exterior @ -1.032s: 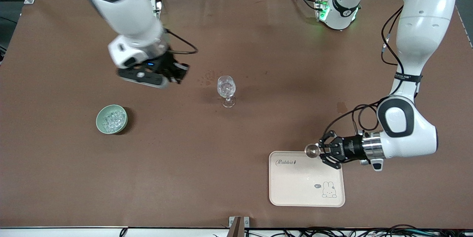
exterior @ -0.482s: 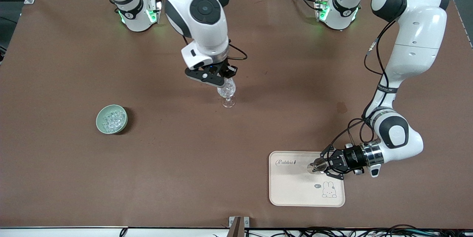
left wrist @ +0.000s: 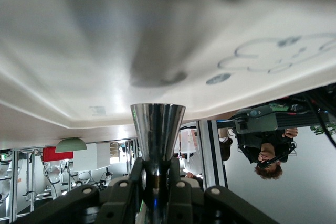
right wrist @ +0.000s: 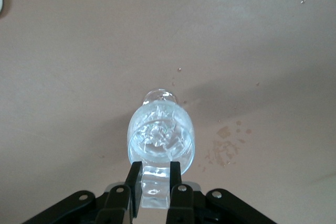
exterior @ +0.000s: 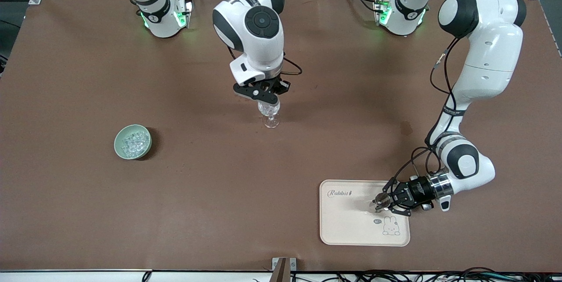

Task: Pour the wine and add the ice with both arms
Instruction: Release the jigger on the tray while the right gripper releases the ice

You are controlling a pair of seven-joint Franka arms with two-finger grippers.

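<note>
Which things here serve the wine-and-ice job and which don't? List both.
Job: jigger held by left tool over tray; ice cube held by right tool over stemmed glass; bowl of ice.
Lying about: rabbit tray; cables.

White arms (exterior: 487, 49), black joint bands

The right arm reaches out from its base with the wrist pointing down, and its right pincer (exterior: 265, 99) has both fingers closed on an ice cube (right wrist: 155, 184). The left arm folds low at its elbow with the forearm level, and its left pincer (exterior: 383, 200) is clamped on the jigger (left wrist: 157, 129).
</note>
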